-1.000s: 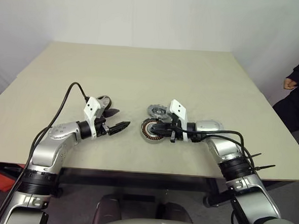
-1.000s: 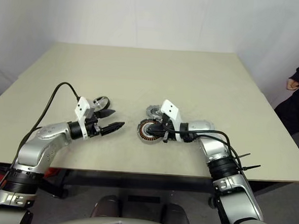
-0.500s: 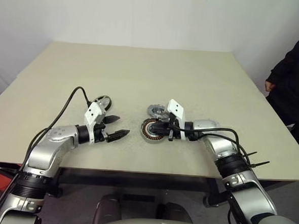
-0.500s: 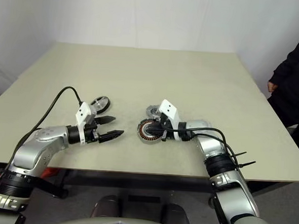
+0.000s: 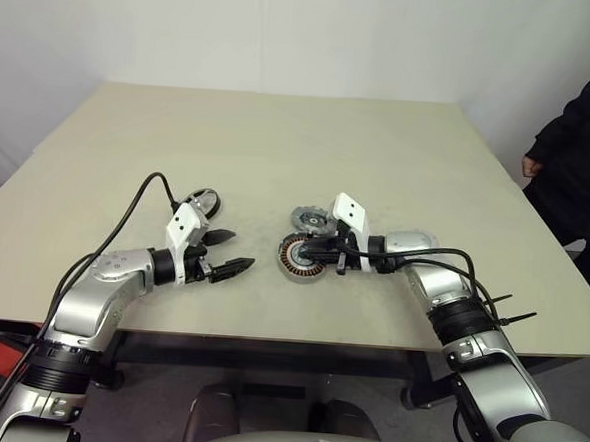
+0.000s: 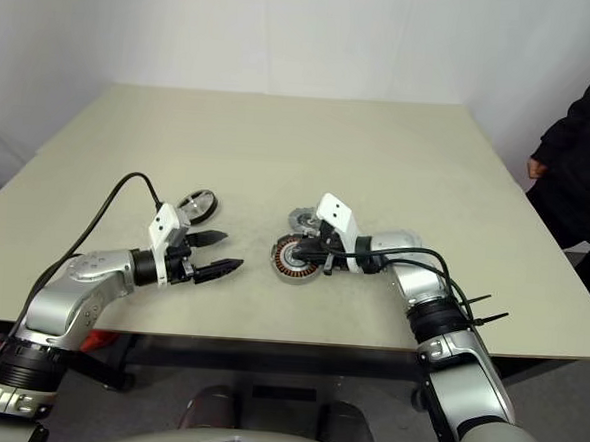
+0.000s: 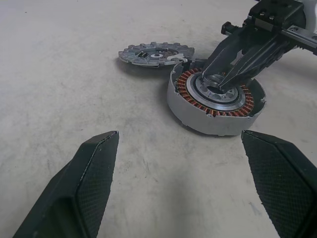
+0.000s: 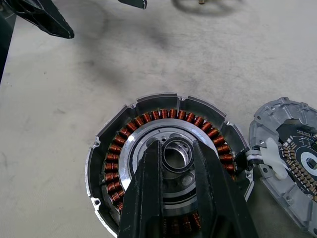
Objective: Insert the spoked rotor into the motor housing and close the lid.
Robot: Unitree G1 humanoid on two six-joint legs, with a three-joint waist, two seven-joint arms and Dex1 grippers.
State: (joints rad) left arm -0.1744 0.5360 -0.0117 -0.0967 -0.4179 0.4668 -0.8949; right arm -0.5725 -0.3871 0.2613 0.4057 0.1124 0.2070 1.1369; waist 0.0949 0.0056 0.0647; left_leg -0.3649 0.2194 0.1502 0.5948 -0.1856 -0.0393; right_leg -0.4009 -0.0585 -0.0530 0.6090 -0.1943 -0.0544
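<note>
Beige tabletop (image 5: 379, 156), faintly speckled. The motor housing (image 8: 168, 163) showed a grey shell ringed with copper-orange windings, silver at its hub. Black fingers (image 8: 148, 198) over it; the toothed disc (image 7: 154, 52) looked silver-grey, perhaps.

The beige worktop (image 5: 310, 142) carries three parts. The motor housing (image 5: 301, 257), a round ring lined with copper-brown windings, lies flat near the front edge. Just behind it, touching or nearly touching its rim, lies a flat toothed grey disc (image 5: 312, 220). Well apart to the housing's left, a smaller dark-rimmed round part (image 6: 197, 206) rests on the surface. Around the housing the surface is matt and faintly scuffed.
</note>
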